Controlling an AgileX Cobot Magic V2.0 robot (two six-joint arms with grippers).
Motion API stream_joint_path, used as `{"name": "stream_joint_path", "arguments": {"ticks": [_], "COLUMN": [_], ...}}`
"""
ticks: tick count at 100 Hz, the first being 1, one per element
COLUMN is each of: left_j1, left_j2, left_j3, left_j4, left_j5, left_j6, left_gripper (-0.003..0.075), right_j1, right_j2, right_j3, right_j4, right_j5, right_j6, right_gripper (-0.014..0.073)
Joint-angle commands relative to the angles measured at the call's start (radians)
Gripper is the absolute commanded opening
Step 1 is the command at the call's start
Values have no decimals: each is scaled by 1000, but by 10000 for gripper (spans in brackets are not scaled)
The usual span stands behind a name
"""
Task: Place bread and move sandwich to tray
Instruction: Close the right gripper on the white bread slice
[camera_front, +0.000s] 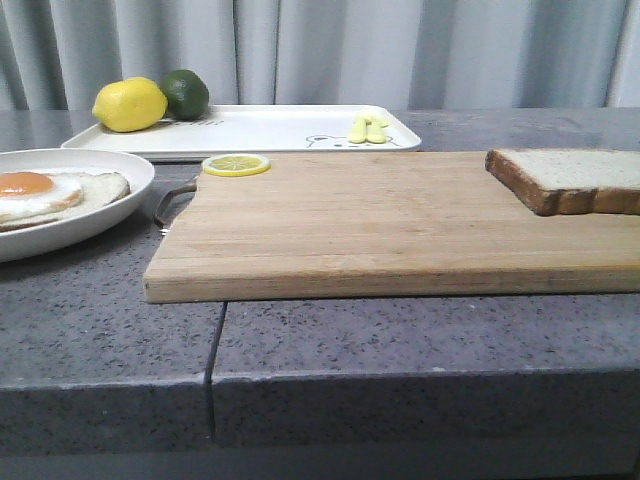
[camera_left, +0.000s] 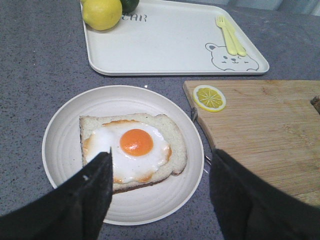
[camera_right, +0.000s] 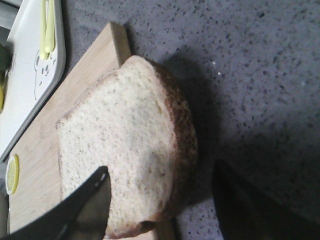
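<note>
The bread (camera_front: 570, 178) lies flat at the far right of the wooden cutting board (camera_front: 380, 230). In the right wrist view my right gripper (camera_right: 161, 170) is open just above the bread (camera_right: 125, 140), one finger over its face, the other beyond its crust over the counter. The sandwich (camera_left: 132, 150) is one bread slice with a fried egg on top, on the round white plate (camera_left: 60, 145) at the left (camera_front: 120, 165). My left gripper (camera_left: 163, 155) hangs open above the plate's near side. The white tray (camera_front: 280, 128) with the bear drawing lies at the back. Neither gripper shows in the front view.
A lemon (camera_front: 130, 104) and a lime (camera_front: 186, 93) sit on the tray's far left corner, a yellow fork (camera_front: 368, 128) at its right. A lemon slice (camera_front: 236, 164) lies on the board's back left corner. The board's metal handle (camera_front: 172, 200) faces the plate.
</note>
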Motion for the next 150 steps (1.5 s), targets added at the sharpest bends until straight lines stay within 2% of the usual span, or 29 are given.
{"name": "stream_joint_path", "arguments": {"ticks": [1,61,110,117,131,140,150], "left_j1": [2,2,2,2,2,2,2], "left_j2": [5,5,5,5,5,5,5], "left_j3": [-37,-37,-37,-37,-37,-37,-37], "left_j4": [-26,-26,-26,-26,-26,-26,-26], "left_j5": [-58,-58,-58,-58,-58,-58,-58], "left_j6": [1,1,1,1,1,1,1], "left_gripper": [400,400,400,400,400,400,400], "right_j1": [-8,-8,-3,-3,-3,-3,-3], "right_j2": [-15,47,88,93,103,105,105], "right_j3": [-22,-26,-51,-51,-51,-49,-49], "right_j4": [51,124,127,127,125,117,112], "right_j5": [44,95,104,103,104,101,90], "right_j6": [-17,-51,-51,-51,-51,-51,-51], "right_gripper": [454,454,449,419,299,204,58]}}
